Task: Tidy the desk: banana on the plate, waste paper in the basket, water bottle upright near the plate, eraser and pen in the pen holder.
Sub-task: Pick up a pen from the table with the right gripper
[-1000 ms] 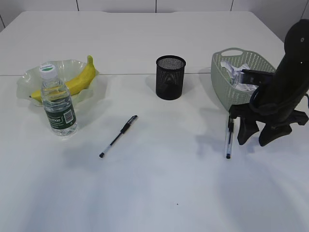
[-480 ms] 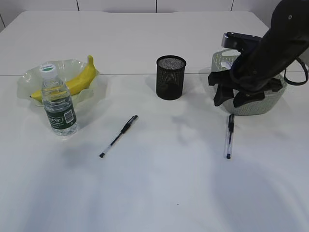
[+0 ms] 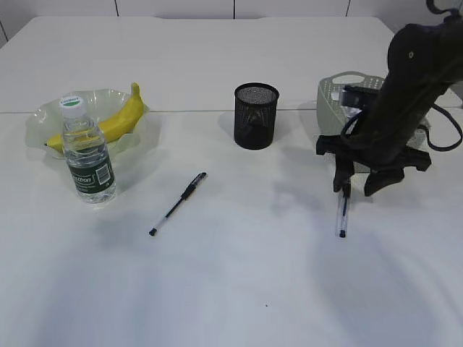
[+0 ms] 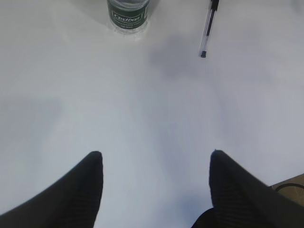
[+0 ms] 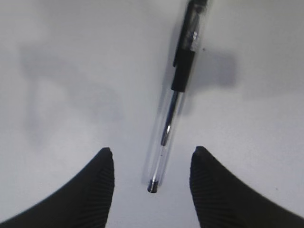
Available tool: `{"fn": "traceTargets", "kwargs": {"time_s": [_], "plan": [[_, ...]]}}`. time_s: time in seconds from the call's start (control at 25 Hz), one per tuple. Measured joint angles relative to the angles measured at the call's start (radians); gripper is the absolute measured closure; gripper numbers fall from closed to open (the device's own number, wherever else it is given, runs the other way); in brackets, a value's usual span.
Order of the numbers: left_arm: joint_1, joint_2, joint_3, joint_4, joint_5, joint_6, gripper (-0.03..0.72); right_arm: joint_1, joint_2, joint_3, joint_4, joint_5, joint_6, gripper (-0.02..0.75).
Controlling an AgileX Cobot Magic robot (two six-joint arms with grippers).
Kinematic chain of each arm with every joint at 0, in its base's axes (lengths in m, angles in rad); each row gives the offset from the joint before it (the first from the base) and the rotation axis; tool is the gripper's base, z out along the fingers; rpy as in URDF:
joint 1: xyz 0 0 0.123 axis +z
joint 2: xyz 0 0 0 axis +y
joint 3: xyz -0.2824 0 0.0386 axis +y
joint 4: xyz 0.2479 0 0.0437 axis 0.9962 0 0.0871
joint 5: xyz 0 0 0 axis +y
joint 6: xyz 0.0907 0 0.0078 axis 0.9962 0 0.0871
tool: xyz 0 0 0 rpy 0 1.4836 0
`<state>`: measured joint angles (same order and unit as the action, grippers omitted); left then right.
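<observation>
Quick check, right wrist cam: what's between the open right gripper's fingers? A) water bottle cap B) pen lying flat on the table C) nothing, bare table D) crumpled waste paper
B: in the right wrist view the pen lies flat on the table, its end reaching into the gap of the open right gripper, with neither fingertip touching it.

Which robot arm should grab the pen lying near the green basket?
The right one, probably. The right gripper hangs open just above that pen, with the pen's end between its fingertips. The left gripper is over bare table, and sees the water bottle and the other pen far ahead.
</observation>
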<state>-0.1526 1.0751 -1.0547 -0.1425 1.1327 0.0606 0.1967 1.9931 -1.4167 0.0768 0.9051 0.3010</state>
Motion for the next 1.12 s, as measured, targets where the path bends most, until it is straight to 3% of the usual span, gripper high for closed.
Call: {"fn": "traceTargets", "kwargs": {"time_s": [0.4, 1.12], "plan": [[0.0, 0.0, 0.0, 0.0, -0.015, 0.0, 0.183, 0.017, 0.085, -0.134, -0.128, 0.079, 0.106, 0.363], [0.0, 0.0, 0.0, 0.006, -0.023, 0.0, 0.183, 0.021, 0.204, -0.223, -0.104, 0.139, 0.128, 0.375]]}}
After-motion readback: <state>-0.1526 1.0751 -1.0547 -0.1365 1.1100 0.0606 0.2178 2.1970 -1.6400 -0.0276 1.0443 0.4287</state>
